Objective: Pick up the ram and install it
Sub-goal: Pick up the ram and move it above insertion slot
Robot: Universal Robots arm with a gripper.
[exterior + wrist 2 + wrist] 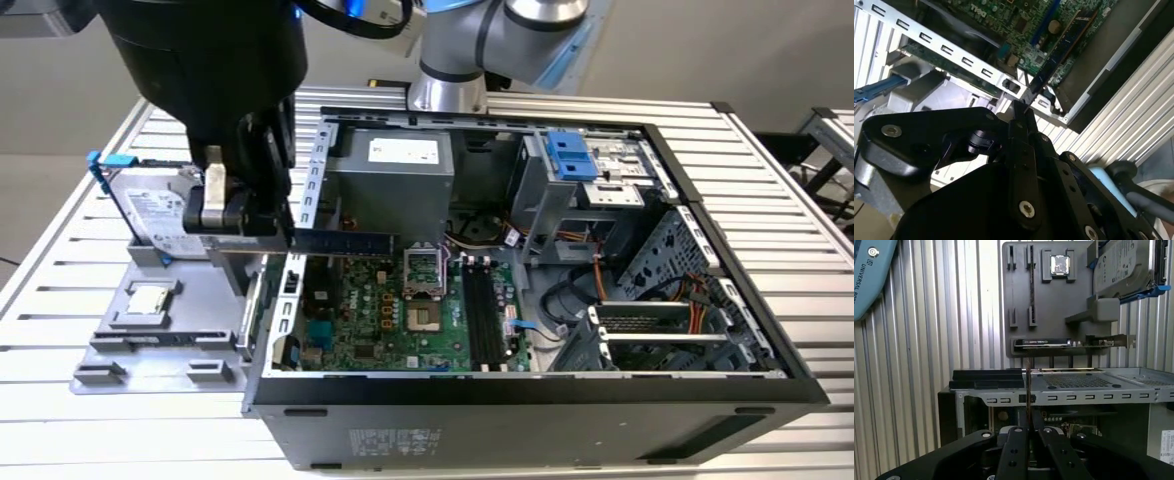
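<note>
Ram (1061, 47) in gripper (1021, 116), over PC case (534, 410)

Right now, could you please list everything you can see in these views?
ram, a long flat dark green memory stick: one, dark green with black chips, held level over the case's edge on the exterior view's left.
open desktop computer case: one, black and grey, mid-table.
green motherboard: one, inside the case.
grey power supply box: one, at the case's back.
grey plastic tray: one, beside the case on the exterior view's left.
silver hard drive with blue rails: one, standing in the tray.
small square silver chip: one, on the tray.
slatted aluminium table: one, under everything.
robot arm: one, grey and blue.
hand: one, black, shut on the ram.
</note>
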